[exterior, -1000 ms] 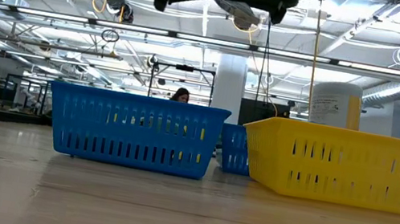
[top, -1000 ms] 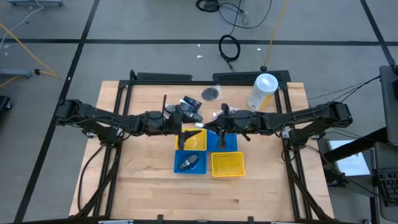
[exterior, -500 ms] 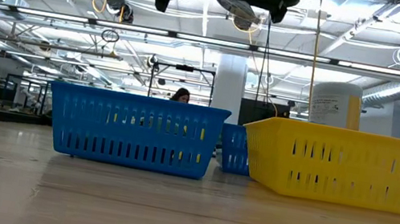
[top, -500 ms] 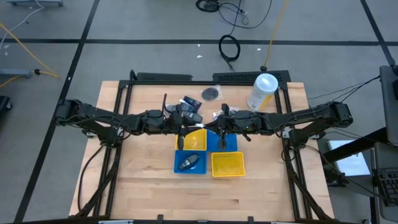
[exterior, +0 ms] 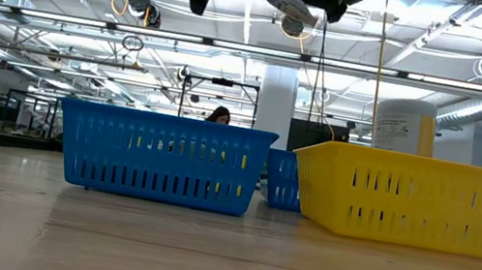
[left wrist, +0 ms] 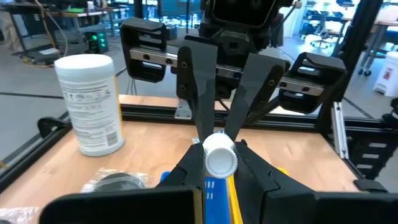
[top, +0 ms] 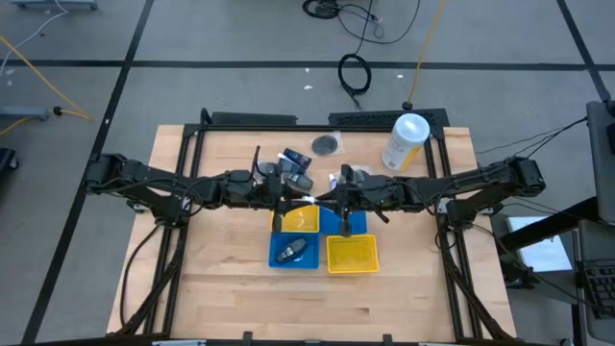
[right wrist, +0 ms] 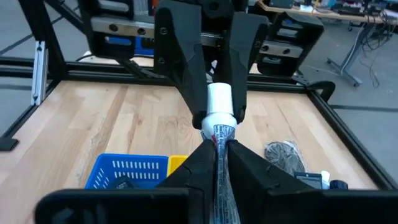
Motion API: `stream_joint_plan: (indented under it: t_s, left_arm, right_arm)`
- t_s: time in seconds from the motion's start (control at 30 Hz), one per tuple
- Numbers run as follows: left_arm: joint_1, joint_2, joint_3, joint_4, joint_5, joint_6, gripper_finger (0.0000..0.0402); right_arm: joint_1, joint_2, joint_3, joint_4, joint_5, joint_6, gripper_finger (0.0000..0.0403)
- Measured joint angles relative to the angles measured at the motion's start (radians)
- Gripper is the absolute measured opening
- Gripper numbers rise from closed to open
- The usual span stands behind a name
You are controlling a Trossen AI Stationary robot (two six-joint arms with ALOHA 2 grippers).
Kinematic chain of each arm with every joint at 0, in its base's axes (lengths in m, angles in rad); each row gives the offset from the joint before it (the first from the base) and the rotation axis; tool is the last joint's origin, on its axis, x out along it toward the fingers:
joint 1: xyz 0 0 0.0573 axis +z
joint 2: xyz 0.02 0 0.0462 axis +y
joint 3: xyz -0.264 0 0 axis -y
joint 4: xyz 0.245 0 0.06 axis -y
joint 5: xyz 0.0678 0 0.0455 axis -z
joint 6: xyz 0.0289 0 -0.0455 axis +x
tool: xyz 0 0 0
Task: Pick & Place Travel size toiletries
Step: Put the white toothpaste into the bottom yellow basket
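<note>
White tube pinched at both ends by left tool and right tool, above trays; early release meant drop outside.

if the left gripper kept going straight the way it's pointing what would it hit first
Most likely the right gripper facing it: both are pinching the same white tube end to end above the trays, the left gripper on its cap.
</note>
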Motion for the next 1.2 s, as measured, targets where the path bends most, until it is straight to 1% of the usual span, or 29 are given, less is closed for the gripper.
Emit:
stream_joint_plan:
  t_s: [0.1,0.27,0.4,0.57,0.73,0.87,0.97,1.03,1.2]
  left_arm:
    - [0.000,0.000,0.000,-0.009,0.005,-0.003,0.0036]
    - [0.000,0.000,0.000,-0.017,0.045,-0.011,0.0036]
    - [0.000,0.000,0.000,-0.035,0.046,-0.029,0.0036]
    - [-0.006,0.000,0.000,-0.097,0.045,-0.063,0.0036]
    - [-0.025,0.000,0.000,-0.142,0.042,-0.084,0.0036]
    - [-0.035,0.005,0.001,-0.168,0.035,-0.106,0.0036]
    - [-0.046,0.039,0.002,-0.123,0.035,-0.124,0.0036]
    - [-0.049,0.080,0.002,-0.045,0.046,-0.135,0.0036]
    - [-0.050,0.187,0.002,0.067,0.080,-0.167,0.0036]
  right_arm:
    - [0.012,0.000,0.000,0.000,0.003,-0.007,0.0064]
    - [0.015,0.001,0.000,0.001,0.002,-0.024,0.0107]
    - [0.015,0.001,0.000,0.000,0.001,-0.029,0.0146]
    - [0.026,0.000,0.000,-0.013,0.000,-0.029,0.0194]
    - [0.059,-0.039,0.000,-0.054,0.000,-0.057,0.0229]
    - [0.095,-0.092,0.000,-0.125,0.002,-0.054,0.0241]
    - [0.127,-0.134,0.000,-0.178,0.002,-0.048,0.0242]
    - [0.148,-0.154,0.000,-0.208,0.001,-0.040,0.0241]
    - [0.186,-0.193,0.000,-0.243,0.003,-0.003,0.0234]
